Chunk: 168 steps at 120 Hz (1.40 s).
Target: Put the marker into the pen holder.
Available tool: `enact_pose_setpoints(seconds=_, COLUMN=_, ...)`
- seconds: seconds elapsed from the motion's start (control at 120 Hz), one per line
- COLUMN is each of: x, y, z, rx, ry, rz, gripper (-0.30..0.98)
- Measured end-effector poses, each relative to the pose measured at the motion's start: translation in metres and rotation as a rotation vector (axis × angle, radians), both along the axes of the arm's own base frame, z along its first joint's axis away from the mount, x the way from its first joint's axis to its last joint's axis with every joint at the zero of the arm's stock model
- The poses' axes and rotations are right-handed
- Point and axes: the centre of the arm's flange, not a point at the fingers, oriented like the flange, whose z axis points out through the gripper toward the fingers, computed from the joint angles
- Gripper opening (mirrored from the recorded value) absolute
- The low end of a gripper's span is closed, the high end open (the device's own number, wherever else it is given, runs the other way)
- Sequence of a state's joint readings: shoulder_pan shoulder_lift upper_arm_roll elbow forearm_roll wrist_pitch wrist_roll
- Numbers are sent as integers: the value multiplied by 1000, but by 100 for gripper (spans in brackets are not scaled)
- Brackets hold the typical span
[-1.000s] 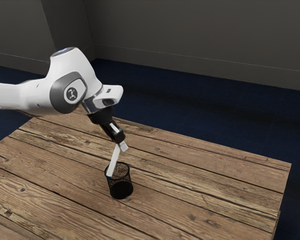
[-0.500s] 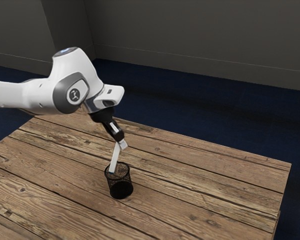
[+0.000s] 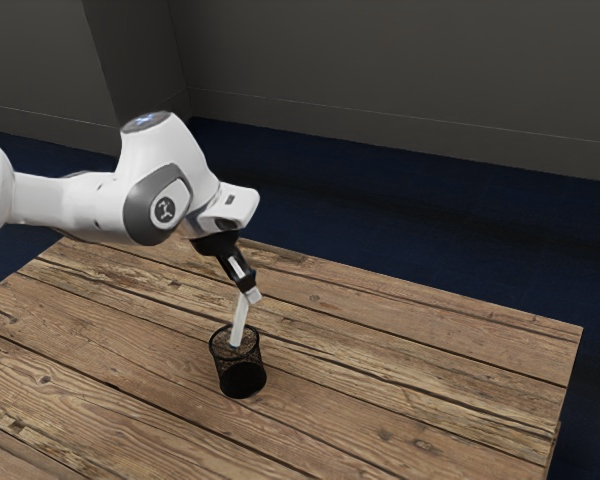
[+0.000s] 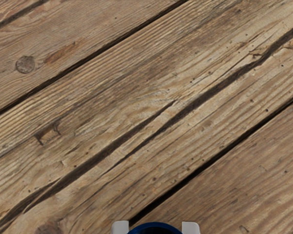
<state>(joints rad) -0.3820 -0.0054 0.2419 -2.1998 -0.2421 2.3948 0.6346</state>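
Observation:
My gripper [image 3: 250, 294] is above the pen holder in the exterior view, shut on the upper end of the white marker [image 3: 240, 322]. The marker hangs slightly tilted, and its lower end shows against the mouth of the black mesh pen holder [image 3: 242, 377]; whether that end is just above the rim or inside it, I cannot tell. The holder stands upright on the table. In the wrist view the gripper [image 4: 156, 228] has its two pale fingertips on either side of the marker's round dark-blue end [image 4: 155, 224].
The wooden table [image 3: 420, 375] extends around the holder, with its far edge behind my hand and a corner toward the exterior view's right. Dark blue floor [image 3: 430, 230] lies beyond, up to a grey wall [image 3: 380, 70].
My hand has moved a little toward the exterior view's right and slightly down, carrying the marker. The marker stands steeper, its lower end shifted from the rim's left side toward the middle of the mouth.

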Motion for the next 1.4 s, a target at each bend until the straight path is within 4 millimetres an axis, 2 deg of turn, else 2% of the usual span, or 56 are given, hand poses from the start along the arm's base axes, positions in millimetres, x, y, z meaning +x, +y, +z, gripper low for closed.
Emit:
enact_pose_setpoints(seconds=0.417, x=-25, y=-10, z=-23, rx=10, ry=11, rz=-59, gripper=-8)
enact_pose_setpoints(seconds=0.55, x=-31, y=-7, z=-30, rx=11, ry=31, rz=-63, gripper=-7)
enact_pose_setpoints(seconds=0.733, x=-34, y=3, z=-29, rx=-6, ry=59, rz=-71, gripper=29)
enact_pose_setpoints(seconds=0.825, x=-28, y=0, z=-14, rx=3, ry=34, rz=-102, gripper=42)
enact_pose_setpoints(seconds=0.925, x=-7, y=-8, z=22, rx=33, ry=-43, rz=-147, gripper=51)
enact_pose_setpoints(seconds=0.958, x=7, y=-10, z=39, rx=45, ry=-71, rz=-154, gripper=54)
enact_pose_setpoints(seconds=1.033, x=53, y=-12, z=85, rx=92, ry=-107, rz=-151, gripper=57)
enact_pose_setpoints(seconds=1.058, x=69, y=-4, z=98, rx=106, ry=-99, rz=-127, gripper=58)
enact_pose_setpoints(seconds=1.075, x=79, y=10, z=104, rx=114, ry=-87, rz=-97, gripper=59)
enact_pose_setpoints(seconds=1.133, x=96, y=90, z=119, rx=122, ry=-22, rz=59, gripper=61)
enact_pose_setpoints(seconds=1.167, x=95, y=117, z=122, rx=118, ry=20, rz=117, gripper=62)
enact_pose_setpoints(seconds=1.308, x=86, y=132, z=123, rx=107, ry=160, rz=201, gripper=64)
enact_pose_setpoints(seconds=1.4, x=81, y=133, z=122, rx=104, ry=218, rz=240, gripper=65)
